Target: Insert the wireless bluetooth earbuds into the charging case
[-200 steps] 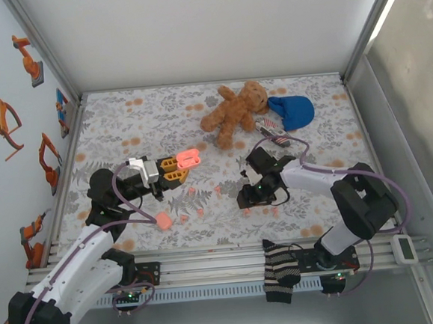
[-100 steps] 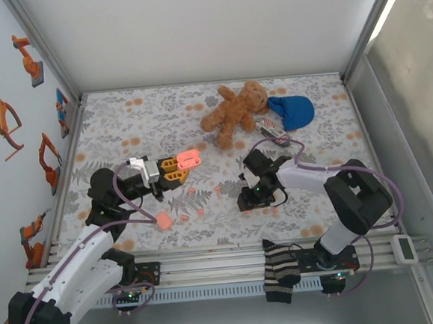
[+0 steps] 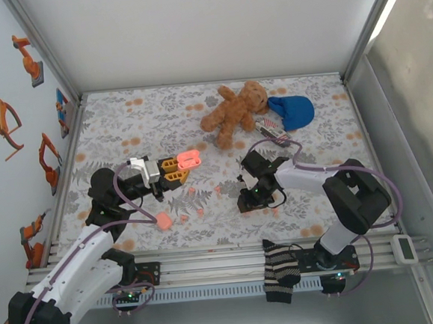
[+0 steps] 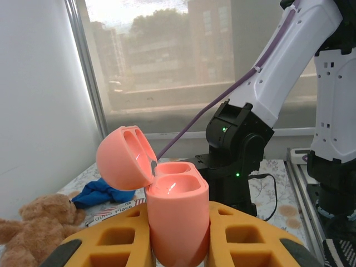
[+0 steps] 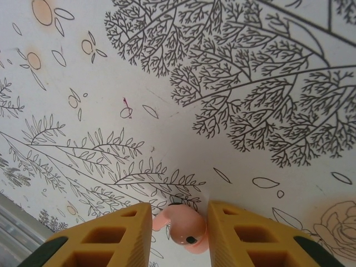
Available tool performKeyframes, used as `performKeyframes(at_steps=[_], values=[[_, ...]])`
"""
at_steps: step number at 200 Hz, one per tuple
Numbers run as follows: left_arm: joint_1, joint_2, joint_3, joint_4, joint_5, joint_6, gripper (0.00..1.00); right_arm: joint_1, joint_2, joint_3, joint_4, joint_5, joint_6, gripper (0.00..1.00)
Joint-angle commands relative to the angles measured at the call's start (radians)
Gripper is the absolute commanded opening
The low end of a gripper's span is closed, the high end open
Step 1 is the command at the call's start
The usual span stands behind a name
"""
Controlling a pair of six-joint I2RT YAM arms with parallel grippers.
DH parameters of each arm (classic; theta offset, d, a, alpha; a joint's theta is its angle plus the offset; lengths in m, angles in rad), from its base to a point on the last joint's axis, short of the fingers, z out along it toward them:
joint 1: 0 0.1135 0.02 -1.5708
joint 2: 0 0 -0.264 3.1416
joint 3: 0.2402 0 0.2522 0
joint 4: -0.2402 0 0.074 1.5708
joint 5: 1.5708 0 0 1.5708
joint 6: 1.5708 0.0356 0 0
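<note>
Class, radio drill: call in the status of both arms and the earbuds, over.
Left gripper shut on open charging case, raised. Right gripper at mat, jaws bracketing one earbud, grip unconfirmed. Spare case lies aside.

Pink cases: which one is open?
The held case, clamped in the left tool: its lid is swung back. The loose case lies on the mat, no tool on it.
</note>
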State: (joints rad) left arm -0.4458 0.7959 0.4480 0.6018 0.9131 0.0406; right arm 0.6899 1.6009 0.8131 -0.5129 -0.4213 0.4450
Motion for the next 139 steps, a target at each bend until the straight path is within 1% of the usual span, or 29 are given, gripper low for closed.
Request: performKeyframes(at_steps=[1, 74, 139], values=[[-0.007, -0.007, 0.012, -0.011, 0.018, 0.026, 0.00, 0.013, 0.020, 0.020, -0.048, 0.016, -0.018, 0.31], [-0.010, -0.013, 0.015, -0.031, 0.014, 0.039, 0.00, 0.041, 0.043, 0.042, -0.100, 0.074, -0.040, 0.30], [-0.012, -0.018, 0.017, -0.048, 0.013, 0.051, 0.00, 0.057, 0.053, 0.053, -0.105, 0.094, -0.038, 0.22]])
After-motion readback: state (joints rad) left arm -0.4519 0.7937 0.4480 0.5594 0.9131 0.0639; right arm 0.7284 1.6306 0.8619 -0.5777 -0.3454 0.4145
